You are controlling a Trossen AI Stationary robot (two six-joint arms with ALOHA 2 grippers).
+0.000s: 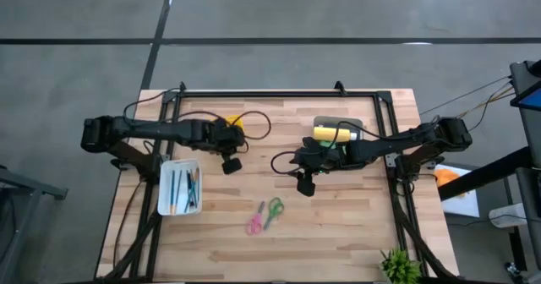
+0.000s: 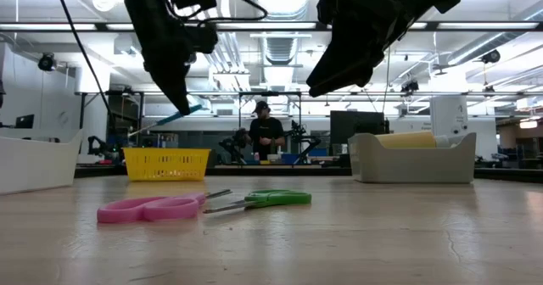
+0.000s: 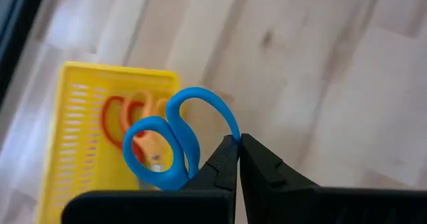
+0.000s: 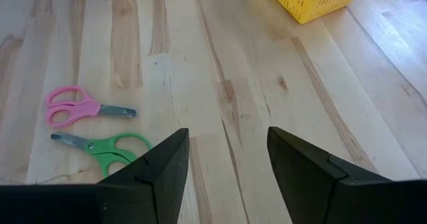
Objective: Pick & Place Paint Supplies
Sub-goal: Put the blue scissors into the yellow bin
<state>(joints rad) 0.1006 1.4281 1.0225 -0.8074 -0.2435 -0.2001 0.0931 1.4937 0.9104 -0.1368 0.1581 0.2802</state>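
Arms: two, each with one end effector, left [image 3: 237, 159] and right [image 4: 227, 164].
Scissors: five seen in all. Two lie loose on the desk, one pink pair [image 1: 254, 223] and one green pair [image 1: 272, 211]. One blue-handled pair [image 3: 175, 144] is at the left end effector. One orange-handled pair [image 3: 127, 121] and one red-handled pair lie in the yellow basket [image 3: 73, 137].
Baskets: one, yellow.
Trays: two, one white tray [image 1: 164, 201] on the left, one grey tray [image 1: 357, 122] on the right.
Paint bottles: one yellow bottle [image 1: 331, 133] seen in the grey tray.
Sticks in the white tray [image 1: 182, 188]: several; exact count unclear.
Plants: one [image 1: 399, 265], at the near right corner.
People: one [image 2: 266, 132], in the room behind.
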